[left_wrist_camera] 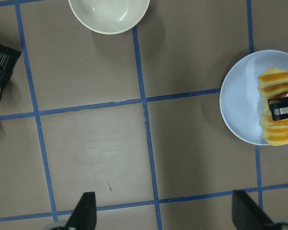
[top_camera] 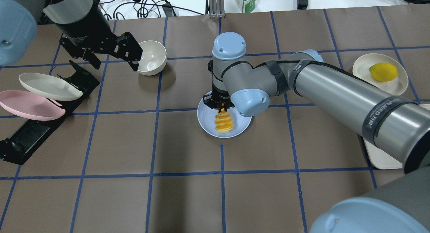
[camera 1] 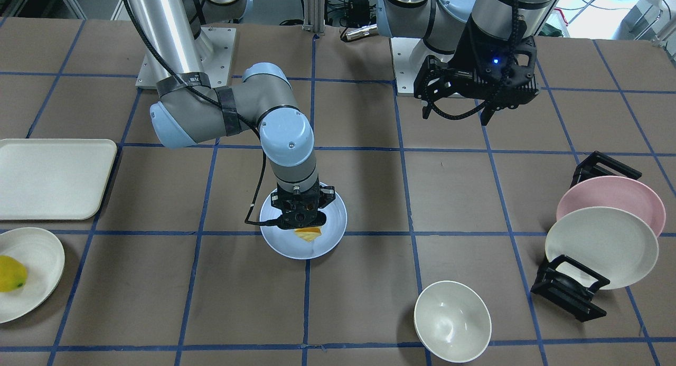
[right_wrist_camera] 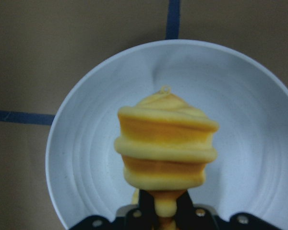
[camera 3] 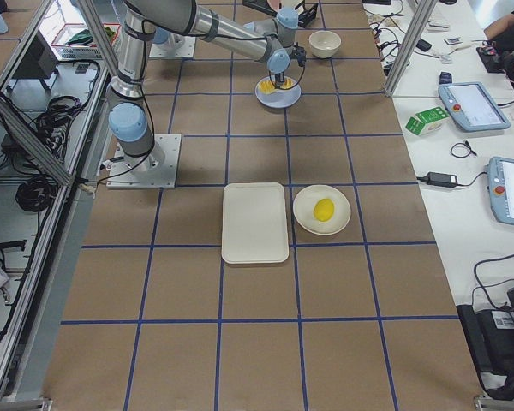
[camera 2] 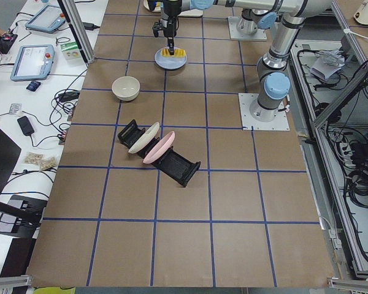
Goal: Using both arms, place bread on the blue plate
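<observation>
Tray (top_camera: 379, 157): a cream rectangular one at the table's (top_camera: 188, 199) near right edge, mostly hidden behind the right arm in the overhead view.

Rack (top_camera: 23, 142): black, on the left side of the table. It carries a pink plate (top_camera: 27, 105) and, just beyond it, a cream plate (top_camera: 47, 86), both leaning in the slots.

Blue plate (top_camera: 208, 122): flat on the table near the middle, over a crossing of the blue tape lines.

Bread (top_camera: 223, 122): over the blue plate, within its rim, its length running from the hand both toward and away from the robot. Whether it lies on the plate cannot be told.

Right hand (top_camera: 221, 108): pointing down over the blue plate, fingers narrow and pinched on the bread.

Lemon (top_camera: 383, 72): on a cream plate (top_camera: 362, 66) at the right, beyond the tray and well apart from the blue plate.

Left hand (camera 1: 455, 111): raised above the table on the left, well apart from the blue plate. Its fingers are spread wide and hold nothing.

Bowl (top_camera: 153, 56): cream and upright on the far left part of the table. In the overhead view it sits just beside the left hand's fingers.
</observation>
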{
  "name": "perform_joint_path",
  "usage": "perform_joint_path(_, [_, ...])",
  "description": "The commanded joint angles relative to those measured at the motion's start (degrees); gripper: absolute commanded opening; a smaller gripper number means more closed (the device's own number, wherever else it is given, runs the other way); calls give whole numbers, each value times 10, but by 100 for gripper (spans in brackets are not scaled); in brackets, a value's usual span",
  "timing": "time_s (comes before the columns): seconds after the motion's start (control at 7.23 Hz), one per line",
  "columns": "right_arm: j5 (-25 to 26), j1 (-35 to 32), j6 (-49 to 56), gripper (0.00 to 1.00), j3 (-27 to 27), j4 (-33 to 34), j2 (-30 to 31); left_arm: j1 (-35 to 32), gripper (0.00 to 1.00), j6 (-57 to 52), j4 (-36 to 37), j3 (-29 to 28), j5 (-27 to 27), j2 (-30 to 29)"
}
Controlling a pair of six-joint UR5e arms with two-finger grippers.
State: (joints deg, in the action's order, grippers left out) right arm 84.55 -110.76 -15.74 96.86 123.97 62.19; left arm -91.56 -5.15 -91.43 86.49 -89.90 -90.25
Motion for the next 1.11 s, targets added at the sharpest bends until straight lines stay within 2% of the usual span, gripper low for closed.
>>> perform_joint_path(0.0, [1, -1, -1, 75, 1, 5, -6, 3, 100, 0, 0, 2, -1, 6])
perform_joint_path(0.14, [1, 0, -3, 100, 1, 6, -6, 11, 100, 0, 0, 1, 0, 7])
perform_joint_path(0.55, [13, 5, 4, 100, -8, 3, 10, 16, 100, 1, 0, 2, 1, 9])
perform_joint_path(0.83, [11, 52, 8, 100, 1, -24, 87, 16, 100, 1, 0, 2, 0, 9])
perform_joint_path(0.97, [11, 89, 41, 100, -6, -75, 117, 16, 100, 1, 0, 2, 0, 9])
